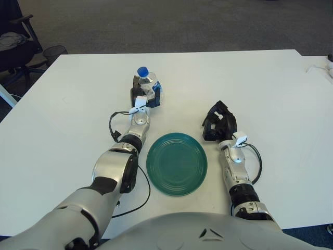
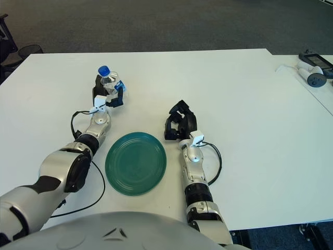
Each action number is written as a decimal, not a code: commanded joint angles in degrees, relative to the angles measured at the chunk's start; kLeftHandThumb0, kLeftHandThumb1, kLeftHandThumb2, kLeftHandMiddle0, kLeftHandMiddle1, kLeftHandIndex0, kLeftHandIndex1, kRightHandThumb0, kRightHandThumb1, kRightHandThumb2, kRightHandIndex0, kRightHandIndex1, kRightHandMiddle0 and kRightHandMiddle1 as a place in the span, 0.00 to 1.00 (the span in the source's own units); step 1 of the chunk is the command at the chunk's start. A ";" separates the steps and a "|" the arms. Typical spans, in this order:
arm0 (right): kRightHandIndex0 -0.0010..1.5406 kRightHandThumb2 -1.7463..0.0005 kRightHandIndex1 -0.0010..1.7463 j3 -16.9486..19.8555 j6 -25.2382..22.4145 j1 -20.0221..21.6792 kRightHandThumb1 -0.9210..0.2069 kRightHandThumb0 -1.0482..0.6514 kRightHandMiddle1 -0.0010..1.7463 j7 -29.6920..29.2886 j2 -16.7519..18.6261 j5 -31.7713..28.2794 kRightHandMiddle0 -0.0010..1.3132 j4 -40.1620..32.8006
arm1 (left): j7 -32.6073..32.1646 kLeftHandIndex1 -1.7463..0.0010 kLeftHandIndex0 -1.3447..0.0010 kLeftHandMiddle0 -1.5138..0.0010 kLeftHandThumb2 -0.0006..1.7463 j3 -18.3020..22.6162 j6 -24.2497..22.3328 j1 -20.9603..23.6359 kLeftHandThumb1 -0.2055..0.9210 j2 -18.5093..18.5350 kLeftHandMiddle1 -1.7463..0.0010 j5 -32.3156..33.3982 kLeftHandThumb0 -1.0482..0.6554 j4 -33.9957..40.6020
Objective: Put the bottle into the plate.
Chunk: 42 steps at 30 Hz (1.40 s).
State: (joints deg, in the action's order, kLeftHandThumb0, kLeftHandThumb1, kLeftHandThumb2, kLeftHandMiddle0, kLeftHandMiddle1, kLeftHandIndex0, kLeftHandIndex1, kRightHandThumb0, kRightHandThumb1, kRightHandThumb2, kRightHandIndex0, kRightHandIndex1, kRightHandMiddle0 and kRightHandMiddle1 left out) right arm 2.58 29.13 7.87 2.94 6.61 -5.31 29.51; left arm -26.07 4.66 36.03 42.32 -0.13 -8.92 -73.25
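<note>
A clear plastic bottle (image 1: pixel 148 83) with a blue cap is held up off the table beyond the plate, a little to its left. My left hand (image 1: pixel 143 94) is wrapped around its lower body, fingers curled on both sides. The round dark green plate (image 1: pixel 177 163) lies flat on the white table (image 1: pixel 67 120) between my two forearms and holds nothing. My right hand (image 1: pixel 218 121) shows to the right of the plate's far edge, its black fingers curled and holding nothing.
A black cable (image 1: pixel 115 125) loops beside my left wrist. A white device with a cord (image 2: pixel 311 70) lies at the table's far right. An office chair (image 1: pixel 13 41) and a wire bin (image 1: pixel 54 52) stand beyond the table's far left corner.
</note>
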 commanded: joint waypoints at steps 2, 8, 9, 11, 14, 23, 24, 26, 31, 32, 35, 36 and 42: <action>0.56 0.07 0.95 0.29 -1.82 -2.40 0.79 0.62 1.00 0.24 0.39 -0.61 0.46 1.96 | 1.06 0.00 0.53 0.22 0.77 -0.05 3.14 0.65 0.44 0.96 0.00 0.26 0.34 2.33; 0.55 0.07 0.95 0.24 -1.56 -2.56 0.79 0.62 1.00 -0.13 0.59 -0.34 0.46 1.72 | 5.13 0.00 0.54 0.23 0.76 -1.56 6.93 -0.54 0.45 2.92 0.00 -0.46 0.34 9.01; 0.55 0.07 0.95 0.17 -1.37 -2.67 0.79 0.62 1.00 -0.46 0.72 -0.09 0.46 1.61 | 7.45 0.00 0.55 0.23 0.76 -2.12 7.72 -1.38 0.46 3.82 0.00 -0.43 0.34 11.33; 0.56 0.07 0.95 0.08 -1.25 -2.79 0.79 0.62 1.00 -0.97 0.84 0.28 0.46 1.46 | 12.04 0.00 0.55 0.24 0.75 -3.19 8.57 -3.15 0.46 5.59 0.00 -0.21 0.34 15.82; 0.56 0.07 0.94 0.05 -1.40 -2.75 0.80 0.62 1.00 -1.07 0.85 0.16 0.47 1.47 | 18.50 0.00 0.55 0.24 0.75 -5.38 9.60 -6.45 0.47 8.98 0.00 -0.89 0.34 23.13; 0.57 0.06 0.94 0.17 -0.86 -2.45 0.82 0.62 1.00 0.24 0.84 -0.87 0.48 2.13 | 36.22 0.00 0.55 0.24 0.75 -11.21 9.31 -16.13 0.47 15.42 0.00 3.08 0.34 44.52; 0.57 0.06 0.94 0.22 -0.86 -2.42 0.82 0.62 1.00 0.27 0.86 -0.86 0.48 2.19 | 38.13 0.00 0.55 0.24 0.75 -11.98 8.76 -17.46 0.47 16.06 0.00 3.91 0.34 47.89; 0.57 0.06 0.94 0.23 -0.83 -2.32 0.82 0.62 1.00 -0.11 0.95 -0.50 0.48 2.35 | 40.99 0.00 0.55 0.24 0.75 -13.14 8.62 -18.97 0.47 17.34 0.00 4.76 0.34 51.88; 0.57 0.06 0.94 0.21 -1.27 -1.99 0.82 0.62 1.00 -0.59 0.91 -0.09 0.48 2.68 | 43.82 0.00 0.56 0.24 0.74 -13.85 8.42 -21.67 0.47 18.68 0.00 4.31 0.34 55.77; 0.57 0.06 0.94 0.23 -1.29 -1.87 0.82 0.62 1.00 -0.63 0.88 -0.07 0.48 2.84 | 43.71 0.00 0.56 0.24 0.74 -13.82 9.05 -22.35 0.47 18.73 0.00 3.38 0.34 56.18; 0.57 0.06 0.94 0.23 -1.43 -1.52 0.82 0.62 1.00 -0.68 0.73 -0.03 0.48 3.22 | 42.54 0.00 0.55 0.24 0.75 -14.15 13.81 -23.33 0.47 18.82 0.00 -0.57 0.34 55.02; 0.57 0.06 0.94 0.20 -1.44 -1.43 0.82 0.62 1.00 -0.55 0.67 -0.10 0.48 3.33 | 42.85 0.00 0.55 0.25 0.75 -14.61 15.32 -23.08 0.46 19.28 0.00 -1.77 0.34 54.79; 0.57 0.06 0.94 0.25 -1.31 -0.95 0.81 0.62 1.00 0.05 0.49 -0.48 0.47 3.98 | 42.18 0.00 0.53 0.25 0.77 -16.48 24.46 -19.99 0.44 21.23 0.00 -9.14 0.33 49.00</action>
State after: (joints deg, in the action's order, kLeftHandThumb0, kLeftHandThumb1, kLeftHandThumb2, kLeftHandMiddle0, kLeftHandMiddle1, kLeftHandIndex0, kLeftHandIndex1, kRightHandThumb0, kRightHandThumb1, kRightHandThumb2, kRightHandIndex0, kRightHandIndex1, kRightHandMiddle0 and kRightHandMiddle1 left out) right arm 2.54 29.54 8.41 2.80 6.62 -5.32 30.50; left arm 16.77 -10.89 55.79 20.12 19.23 -14.11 -20.94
